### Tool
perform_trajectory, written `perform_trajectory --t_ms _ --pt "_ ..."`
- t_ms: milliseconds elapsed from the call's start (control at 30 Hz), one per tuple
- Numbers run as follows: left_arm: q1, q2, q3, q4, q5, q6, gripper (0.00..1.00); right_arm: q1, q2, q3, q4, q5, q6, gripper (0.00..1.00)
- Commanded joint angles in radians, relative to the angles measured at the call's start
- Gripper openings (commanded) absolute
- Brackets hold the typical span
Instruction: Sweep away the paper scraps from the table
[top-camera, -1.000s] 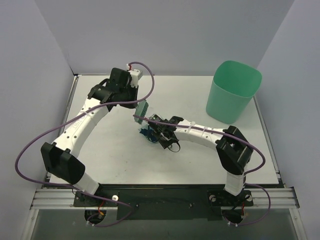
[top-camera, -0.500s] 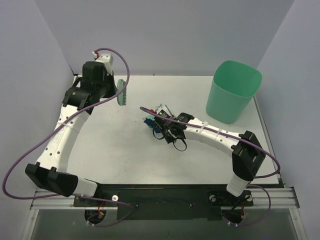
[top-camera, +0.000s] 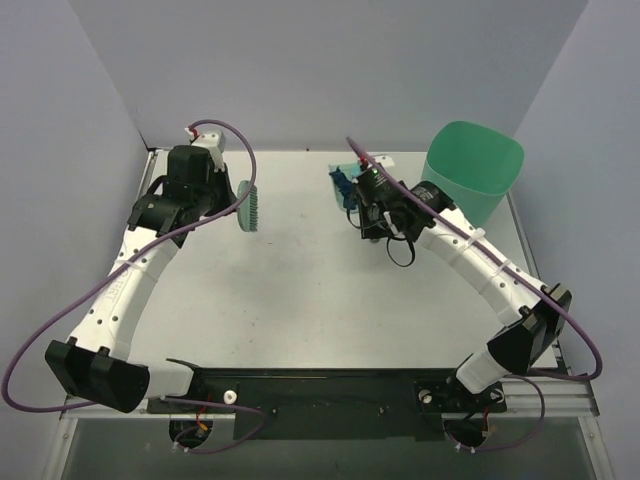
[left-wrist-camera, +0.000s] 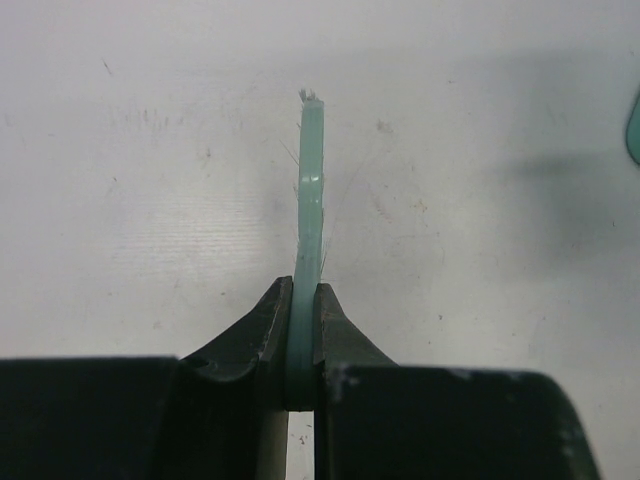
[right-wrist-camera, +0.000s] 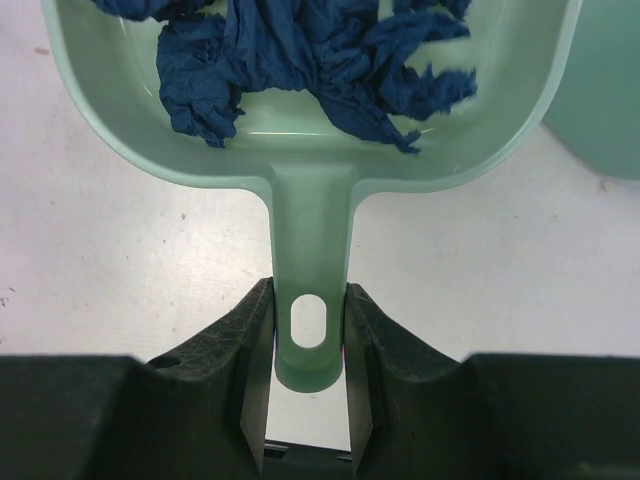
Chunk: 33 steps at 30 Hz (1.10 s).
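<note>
The paper scraps (right-wrist-camera: 300, 50), mostly dark navy, lie in a light green dustpan (right-wrist-camera: 310, 130). My right gripper (right-wrist-camera: 308, 300) is shut on the dustpan's handle. In the top view the dustpan (top-camera: 343, 172) with the scraps (top-camera: 343, 187) is at the far side of the table (top-camera: 300, 300), just left of the green bin (top-camera: 468, 195), with my right gripper (top-camera: 366, 196) on its near side. My left gripper (top-camera: 230, 197) is shut on the green hand brush (top-camera: 250, 205) at the far left. In the left wrist view the brush (left-wrist-camera: 310, 200) shows edge-on between the jaws of the left gripper (left-wrist-camera: 303, 300). I see no loose scraps on the table.
The tall green bin stands at the far right corner and shows at the right edge of the right wrist view (right-wrist-camera: 610, 90). Grey walls close in the left, back and right sides. Purple cables loop off both arms.
My right arm carried the dustpan with the scraps from the table's middle to the far side beside the bin. My left arm swung the brush away to the far left.
</note>
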Motion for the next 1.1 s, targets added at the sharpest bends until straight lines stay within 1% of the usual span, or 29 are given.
perform_trajectory --t_ms 0,100,133,333,467,600,667,767,900,933,1033,1067 --pt "0.003 -0.036 -0.015 0.085 0.041 -0.020 0.00 -0.073 -0.045 0.130 -0.129 -0.006 0.039 0.00" --pt "0.003 -0.041 -0.040 0.100 0.051 -0.025 0.00 -0.134 -0.047 0.184 -0.152 -0.064 0.048 0.00" --pt "0.001 -0.041 -0.043 0.107 0.058 -0.026 0.00 -0.174 -0.053 0.210 -0.155 -0.079 0.054 0.00" --pt "-0.008 -0.039 -0.084 0.127 0.077 -0.031 0.00 -0.343 -0.061 0.293 -0.153 -0.280 0.106 0.00" --pt "-0.009 -0.038 -0.096 0.137 0.078 -0.031 0.00 -0.442 -0.070 0.313 -0.135 -0.383 0.158 0.00" --pt "-0.011 -0.039 -0.104 0.147 0.083 -0.034 0.00 -0.539 -0.085 0.285 -0.084 -0.515 0.247 0.00" --pt "-0.013 -0.038 -0.109 0.151 0.088 -0.035 0.00 -0.579 -0.090 0.267 -0.036 -0.608 0.292 0.00" --pt "-0.014 -0.035 -0.113 0.154 0.088 -0.038 0.00 -0.636 -0.093 0.236 0.023 -0.678 0.370 0.00" --pt "-0.016 -0.035 -0.122 0.166 0.088 -0.042 0.00 -0.708 -0.113 0.156 0.170 -0.774 0.534 0.00" --pt "-0.016 -0.035 -0.125 0.168 0.088 -0.040 0.00 -0.717 -0.116 0.121 0.233 -0.805 0.598 0.00" --pt "-0.016 -0.033 -0.130 0.171 0.088 -0.043 0.00 -0.731 -0.130 0.066 0.339 -0.843 0.710 0.00" --pt "-0.016 -0.032 -0.133 0.173 0.088 -0.045 0.00 -0.758 -0.131 0.044 0.377 -0.851 0.759 0.00"
